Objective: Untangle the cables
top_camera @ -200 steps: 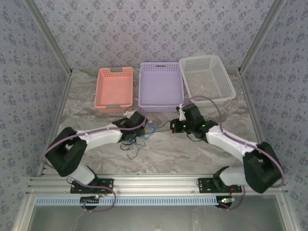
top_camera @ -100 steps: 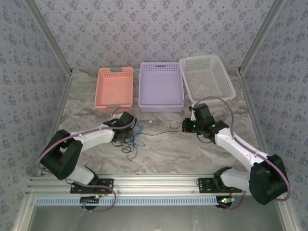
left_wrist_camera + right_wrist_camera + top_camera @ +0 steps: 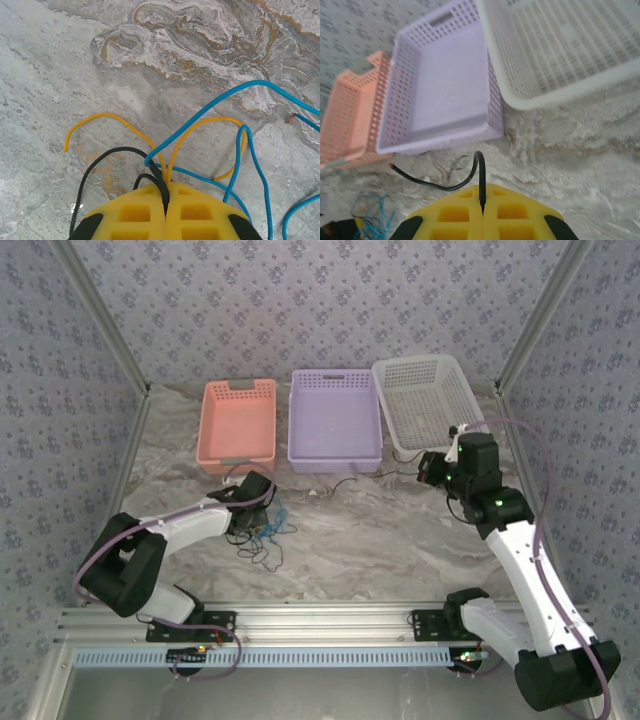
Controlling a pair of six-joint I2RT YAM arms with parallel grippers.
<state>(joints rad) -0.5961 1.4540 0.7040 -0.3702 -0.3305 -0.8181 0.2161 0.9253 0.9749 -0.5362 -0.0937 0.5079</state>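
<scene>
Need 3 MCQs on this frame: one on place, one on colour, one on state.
1. Where does the purple perforated plastic basket stand in the row of three baskets?
A) left end
B) middle
C) right end

2. What colour is the thin cable pinched by the right gripper?
A) blue
B) black
C) yellow

3. How is the left gripper?
A) wide open, holding nothing
B) shut on a basket rim
C) shut on thin black and yellow cables

Key:
1 B, since a basket flanks it on each side in the top view.
2 B, since the black cable runs into its shut jaws.
3 C, since those cables enter the closed seam of its jaws.
</scene>
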